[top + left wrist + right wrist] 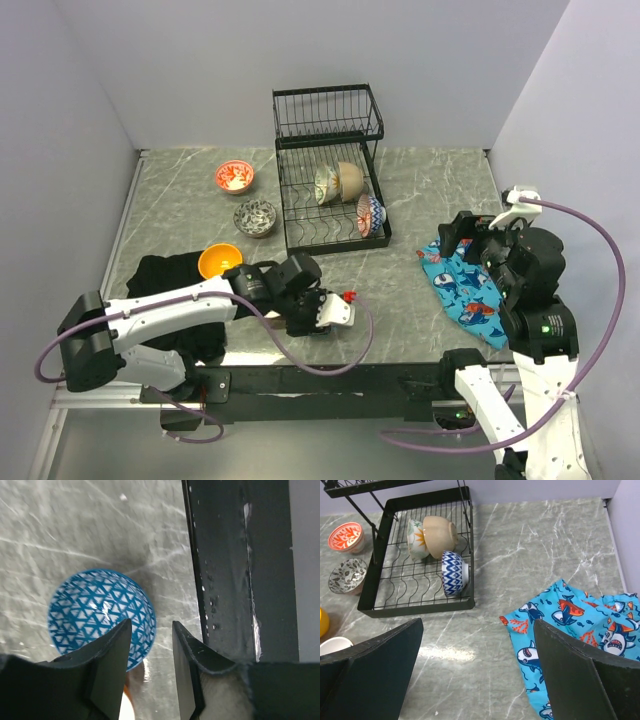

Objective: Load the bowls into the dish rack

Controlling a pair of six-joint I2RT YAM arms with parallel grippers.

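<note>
The black wire dish rack (pixel 288 215) stands at the back centre. Its lower tray holds a floral bowl (pixel 327 184), a beige bowl (pixel 350 180) and a blue patterned bowl (pixel 369 214). These also show in the right wrist view (pixel 452 572). A red bowl (pixel 235 177), a grey patterned bowl (pixel 256 217) and an orange bowl (pixel 220 261) sit on the table left of the rack. My left gripper (pixel 151 630) is open just above a blue triangle-patterned bowl (pixel 95 615) lying upside down. My right gripper (pixel 477 670) is wide open and empty above a blue shark-print cloth.
A blue shark-print cloth (pixel 465 295) lies at the right, under my right arm. A black cloth (pixel 165 275) lies under my left arm. The table's black front rail (pixel 235 570) runs just beside the blue bowl. A white bowl (pixel 335 645) sits near the orange one.
</note>
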